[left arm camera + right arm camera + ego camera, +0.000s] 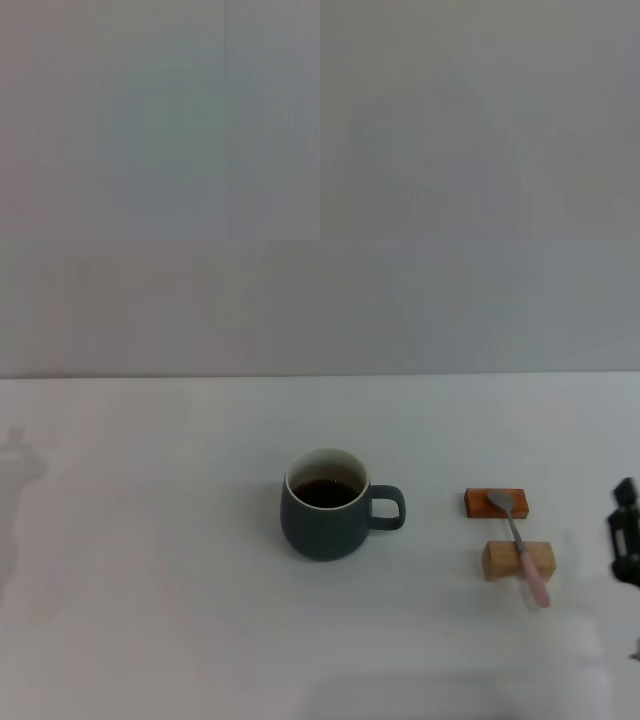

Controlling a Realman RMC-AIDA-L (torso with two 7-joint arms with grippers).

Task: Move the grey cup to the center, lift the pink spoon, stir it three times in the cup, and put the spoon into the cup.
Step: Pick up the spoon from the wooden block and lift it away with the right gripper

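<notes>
Grey cup (322, 512) stands upright on the white tabletop (150, 620), near the middle of the head view, its loop handle pointing toward the robot's right and dark liquid showing inside its white rim. To the cup's right, well apart from its handle, lies the pink spoon (522, 546): its grey metal bowl rests on an orange-brown flat block (476, 502), its neck crosses a light wooden block (497, 561) just nearer the robot, and its pale pink handle sticks out past that block, its tip held up off the tabletop. The two blocks sit close together, one behind the other, with a narrow gap between them. Farther right of the spoon, at the very edge of the head view, a dark part of the right end effector (625, 535) shows above the tabletop, apart from the spoon and from both blocks; whether its fingers are open or closed cannot be told. The left end effector does not appear in any view. Both wrist views show only a flat grey field with nothing distinguishable.
</notes>
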